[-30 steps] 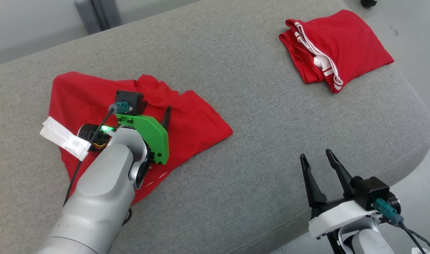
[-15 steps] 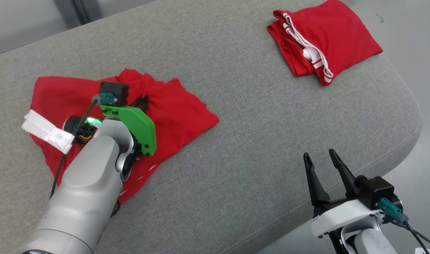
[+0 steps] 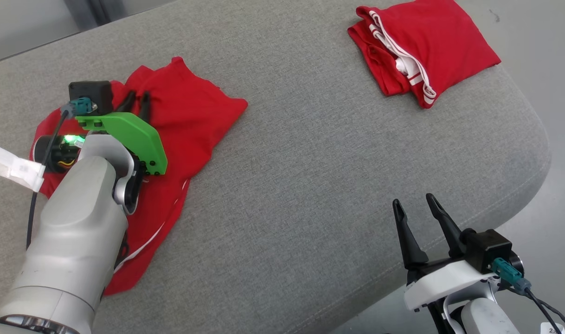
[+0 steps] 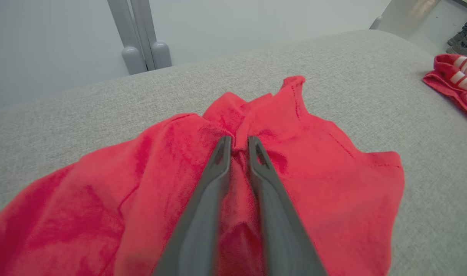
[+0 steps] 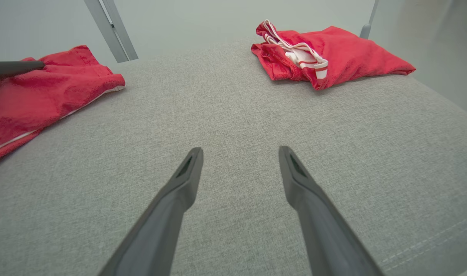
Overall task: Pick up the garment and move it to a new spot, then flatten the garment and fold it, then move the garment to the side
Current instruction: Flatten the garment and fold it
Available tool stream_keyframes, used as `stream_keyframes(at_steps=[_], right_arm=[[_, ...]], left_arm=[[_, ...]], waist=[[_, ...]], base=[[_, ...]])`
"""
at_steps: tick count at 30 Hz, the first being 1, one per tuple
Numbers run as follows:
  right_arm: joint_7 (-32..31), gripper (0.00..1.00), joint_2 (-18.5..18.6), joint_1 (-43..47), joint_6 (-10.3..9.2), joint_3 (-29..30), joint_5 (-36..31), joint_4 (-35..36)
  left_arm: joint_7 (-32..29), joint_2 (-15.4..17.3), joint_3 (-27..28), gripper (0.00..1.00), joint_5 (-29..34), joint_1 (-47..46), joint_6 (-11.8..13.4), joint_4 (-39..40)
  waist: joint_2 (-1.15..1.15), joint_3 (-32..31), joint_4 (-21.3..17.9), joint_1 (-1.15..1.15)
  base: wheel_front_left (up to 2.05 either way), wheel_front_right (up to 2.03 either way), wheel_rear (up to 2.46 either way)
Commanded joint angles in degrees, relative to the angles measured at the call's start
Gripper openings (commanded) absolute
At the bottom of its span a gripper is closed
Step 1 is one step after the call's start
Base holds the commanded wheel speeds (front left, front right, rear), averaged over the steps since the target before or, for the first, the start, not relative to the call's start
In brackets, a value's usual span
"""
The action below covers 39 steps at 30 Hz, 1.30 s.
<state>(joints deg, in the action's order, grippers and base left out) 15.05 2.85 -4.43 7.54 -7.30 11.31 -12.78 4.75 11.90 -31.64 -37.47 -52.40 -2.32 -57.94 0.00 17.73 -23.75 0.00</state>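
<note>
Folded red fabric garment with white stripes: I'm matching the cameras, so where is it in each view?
Head view: folded red garment with white stripes, top right.
Left wrist view: right edge, cut off.
Right wrist view: upper right of centre.
Shared landmark: the crumpled red garment.

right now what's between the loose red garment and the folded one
Only bare grey cushion separates the loose garment from the folded garment, seen in head and right wrist views.

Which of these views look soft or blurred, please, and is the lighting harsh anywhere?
Head view: sharp, evenly lit. Left wrist view: left gripper blurs toward the bottom edge, garment smeared. Right wrist view: right gripper soft near the lens, folded garment crisp.
</note>
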Motion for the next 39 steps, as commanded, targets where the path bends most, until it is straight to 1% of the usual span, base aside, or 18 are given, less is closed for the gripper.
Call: stream_keyframes(at_steps=[1,4,6,8,10,13,14,16,19,23,27,28,29,30,32,34,37,39], right_arm=[[0.2,1.00,0.1,-0.4,-0.11,0.1,-0.3,-0.1],[0.2,1.00,0.1,0.1,-0.11,0.5,-0.2,-0.1],[0.2,1.00,0.1,0.6,-0.11,1.1,-0.2,0.0],[0.2,1.00,0.1,1.3,-0.10,1.8,-0.2,0.2],[0.2,1.00,0.0,1.7,-0.10,1.5,0.0,0.0],[0.2,1.00,0.1,0.7,-0.11,0.8,0.2,-0.1],[0.2,1.00,0.1,0.3,-0.10,0.4,0.4,0.0],[0.2,1.00,0.1,-0.7,-0.10,-0.5,0.8,0.2],[0.2,1.00,0.1,-1.5,-0.11,-1.1,1.5,0.7],[0.2,1.00,0.0,-1.3,-0.11,-0.8,2.3,1.1],[0.2,1.00,0.1,-1.1,-0.11,-1.1,3.2,1.0],[0.2,1.00,0.1,-1.0,-0.11,-1.1,3.4,1.0],[0.2,1.00,0.1,-1.0,-0.11,-1.2,3.5,1.0],[0.2,1.00,0.1,-1.0,-0.11,-1.2,3.7,1.0],[0.2,1.00,0.1,-1.0,-0.11,-1.1,3.9,0.9],[0.2,1.00,0.1,-0.8,-0.11,-0.8,3.8,0.7],[0.2,1.00,0.1,-0.3,-0.11,0.1,3.5,0.3],[0.2,1.00,0.1,0.2,-0.11,0.7,3.1,0.2]], left_arm=[[1.1,0.0,0.0,1.00,0.2,-0.6,0.3,-0.4],[3.5,0.1,0.4,1.00,0.4,-0.5,1.5,0.0],[4.7,-0.5,0.0,1.00,0.8,0.1,2.5,1.4],[5.7,-1.7,-2.2,1.00,2.8,0.6,3.2,3.8],[4.9,-3.9,-5.1,1.00,4.6,2.4,2.3,6.6],[2.7,-5.6,-8.7,1.00,5.6,4.3,1.2,9.9],[2.1,-5.8,-9.9,1.00,6.7,4.6,1.4,10.4],[1.0,-6.5,-11.1,1.00,6.8,5.6,1.8,10.8],[0.2,-6.1,-12.8,1.00,8.6,4.9,3.0,10.0],[-0.4,-5.1,-14.5,1.00,10.8,3.2,3.4,7.8],[1.4,-3.3,-15.1,1.00,12.5,1.3,5.3,4.6],[1.7,-3.1,-15.2,1.00,12.8,1.2,5.4,4.0],[1.9,-3.0,-15.4,0.80,12.8,1.1,5.0,3.1],[1.9,-2.9,-15.3,0.51,12.5,0.9,4.7,2.4],[1.9,-3.2,-14.7,0.00,11.2,0.9,3.4,1.4],[1.8,-4.0,-13.4,0.00,9.1,1.2,1.7,1.1],[0.2,-5.4,-11.7,0.00,5.3,2.7,-1.8,2.2],[-0.9,-5.9,-11.0,0.00,2.9,3.4,-3.1,3.9]], waist=[[0.00,0.0,-0.3,0.00],[0.00,-0.3,-0.4,0.00],[0.00,-0.7,-0.1,0.00],[0.00,-1.0,0.6,0.00],[0.00,-1.2,1.2,0.00],[0.00,-1.1,1.2,0.00],[0.00,-1.0,0.9,0.00],[0.00,-0.5,0.1,0.00],[0.00,0.4,-1.2,0.00],[0.00,1.9,-2.3,0.00],[0.00,3.0,-3.3,0.00],[0.00,3.2,-3.4,0.00],[0.00,3.3,-3.5,0.00],[0.00,3.3,-3.6,0.00],[0.00,3.3,-3.7,0.00],[0.00,3.0,-3.5,0.00],[0.00,2.0,-2.8,0.00],[0.00,1.3,-2.0,0.00]], base=[[0.00,0.00,0.00],[0.00,0.00,0.00],[0.00,0.00,0.00],[0.00,0.00,0.00],[0.00,0.00,0.00],[0.00,0.00,0.00],[0.00,0.00,0.00],[0.00,0.00,0.00],[0.00,0.00,0.00],[0.00,0.00,0.00],[0.00,0.00,0.00],[0.00,0.00,0.00],[0.00,0.00,0.00],[0.00,0.00,0.00],[0.00,0.00,0.00],[0.00,0.00,0.00],[0.00,0.00,0.00],[0.00,0.00,0.00]])
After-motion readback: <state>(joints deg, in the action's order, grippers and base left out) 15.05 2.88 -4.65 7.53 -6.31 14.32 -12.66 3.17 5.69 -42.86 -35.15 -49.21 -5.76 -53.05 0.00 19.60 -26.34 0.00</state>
